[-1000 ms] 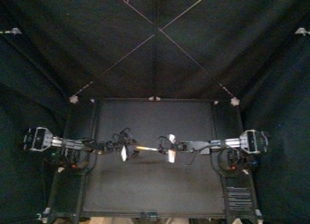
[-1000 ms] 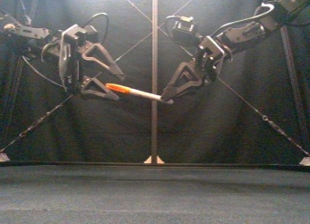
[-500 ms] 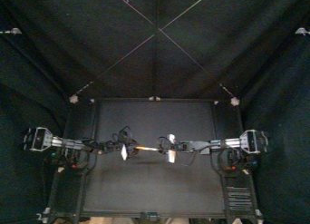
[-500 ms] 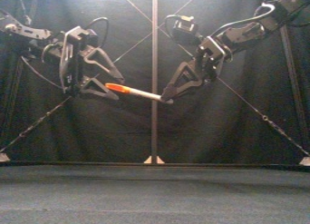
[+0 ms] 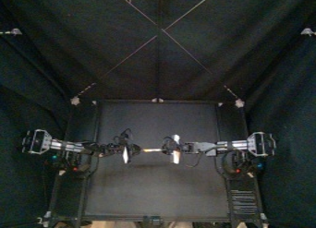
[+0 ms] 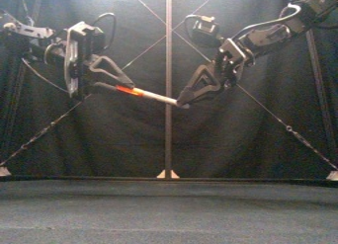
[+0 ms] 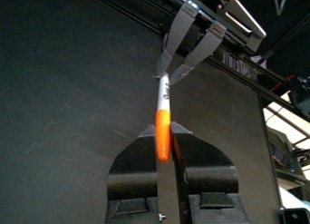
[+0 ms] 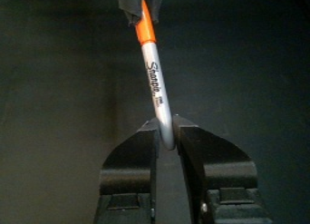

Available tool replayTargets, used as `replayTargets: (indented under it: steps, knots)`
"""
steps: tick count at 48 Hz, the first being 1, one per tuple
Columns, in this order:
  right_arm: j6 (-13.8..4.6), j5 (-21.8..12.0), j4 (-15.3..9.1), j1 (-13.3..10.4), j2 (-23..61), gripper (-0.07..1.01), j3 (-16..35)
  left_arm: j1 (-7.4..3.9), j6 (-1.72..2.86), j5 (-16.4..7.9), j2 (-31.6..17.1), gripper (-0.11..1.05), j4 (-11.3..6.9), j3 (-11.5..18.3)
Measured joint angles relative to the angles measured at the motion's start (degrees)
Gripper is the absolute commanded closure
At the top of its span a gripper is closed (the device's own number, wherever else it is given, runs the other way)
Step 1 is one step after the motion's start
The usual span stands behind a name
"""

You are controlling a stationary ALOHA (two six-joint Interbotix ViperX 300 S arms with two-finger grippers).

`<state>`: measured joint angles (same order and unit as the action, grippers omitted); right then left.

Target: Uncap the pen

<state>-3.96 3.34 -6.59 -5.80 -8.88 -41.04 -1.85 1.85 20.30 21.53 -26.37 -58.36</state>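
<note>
we are reaching in from both sides, with both arms raised well above the table [image 6: 169, 203]. the left gripper [image 6: 109, 88] is clamping tight on the orange cap [image 6: 126, 91], and the right gripper [image 6: 183, 101] is clamping tight on the silver barrel [image 6: 161, 98]. the pen [image 6: 145, 94] is hanging between them over the table, sloping slightly down toward the barrel end. the cap is sitting on the barrel with no gap showing.

Capped orange-and-grey pen [image 6: 145, 94], slightly tilted, in mid-air
</note>
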Motion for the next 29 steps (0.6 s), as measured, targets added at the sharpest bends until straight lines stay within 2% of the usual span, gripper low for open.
replayTargets:
  steps: [14, 16, 18, 19, 29]
  knots:
    - [0.0, 0.5, 0.0, -0.7, -4.0, 0.42, -2.4, 0.09, 0.09, 0.3, 4.6, 0.65, 0.44, -1.8]
    - [-0.26, 0.6, -0.1, -0.9, -4.7, 0.42, -2.5, 0.18, -0.18, 0.1, 5.4, 0.65, 0.62, -2.2]
    - [0.09, 0.1, 0.0, -0.9, -5.7, 0.42, -4.0, 0.09, 0.09, -0.2, 6.5, 0.65, 0.7, -3.8]
    - [0.0, 0.0, 0.0, -1.0, -6.1, 0.42, -4.7, -0.18, 0.09, -0.4, 7.2, 0.65, 0.88, -4.5]
    - [-0.18, 1.5, 0.0, -1.5, -8.7, 0.42, -6.7, 0.09, 0.09, -0.3, 12.2, 0.65, 2.11, -6.3]
